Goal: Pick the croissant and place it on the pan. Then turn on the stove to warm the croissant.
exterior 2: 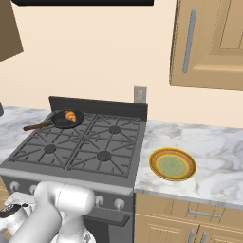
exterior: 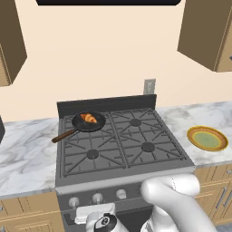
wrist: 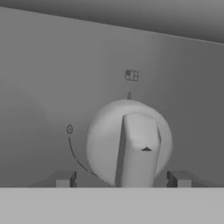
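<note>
Croissant [exterior: 89, 118] sits in pan [exterior: 88, 122]; gripper [wrist: 121, 179] straddles stove knob [wrist: 131, 144], fingers apart, knob unturned.

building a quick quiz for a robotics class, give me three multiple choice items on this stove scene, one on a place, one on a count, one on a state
1. Where is the small golden-brown croissant?
A. in the small round black frying pan
B. on the round yellow-rimmed green plate
C. on the marble counter

2. How many burners does the dark grey gas stove have?
A. two
B. four
C. six

3. How do the gripper fingers stand at the silver knob?
A. clamped on a pan handle
B. one on each side of the knob's ridge
C. far above the stove

Answers: 1 A, the croissant lies inside the pan; 2 B, four burners show under the grates; 3 B, the hand view shows a fingertip on either side.
</note>
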Controlling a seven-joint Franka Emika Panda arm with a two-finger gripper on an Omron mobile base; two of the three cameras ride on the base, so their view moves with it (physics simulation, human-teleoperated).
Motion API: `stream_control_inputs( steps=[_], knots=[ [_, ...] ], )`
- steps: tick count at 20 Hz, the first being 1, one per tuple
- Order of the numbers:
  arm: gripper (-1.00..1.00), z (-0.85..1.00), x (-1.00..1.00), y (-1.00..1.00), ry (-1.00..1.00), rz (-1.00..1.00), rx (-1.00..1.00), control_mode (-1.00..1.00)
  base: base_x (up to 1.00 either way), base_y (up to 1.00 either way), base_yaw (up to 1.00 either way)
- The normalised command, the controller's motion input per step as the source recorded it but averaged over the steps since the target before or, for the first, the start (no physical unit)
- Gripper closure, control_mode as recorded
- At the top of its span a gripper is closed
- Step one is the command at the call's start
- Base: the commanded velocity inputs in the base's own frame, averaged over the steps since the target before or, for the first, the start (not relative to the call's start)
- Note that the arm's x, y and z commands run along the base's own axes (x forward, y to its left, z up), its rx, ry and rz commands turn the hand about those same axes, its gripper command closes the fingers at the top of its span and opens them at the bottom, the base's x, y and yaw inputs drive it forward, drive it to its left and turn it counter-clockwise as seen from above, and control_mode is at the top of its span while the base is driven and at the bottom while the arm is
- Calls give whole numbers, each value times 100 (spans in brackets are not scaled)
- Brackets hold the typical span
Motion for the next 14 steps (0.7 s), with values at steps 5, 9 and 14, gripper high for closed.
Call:
stream_control_inputs(
  steps=[5, 9, 14],
  knots=[
    [-100, 0, 3, 11, 0, 0, 0, -100, 0, 0, 0],
    [-100, 2, 0, 0, 0, 0, 0, -100, 0, 0, 0],
    [-100, 14, 0, 1, 0, 0, 0, -100, 0, 0, 0]
  ],
)
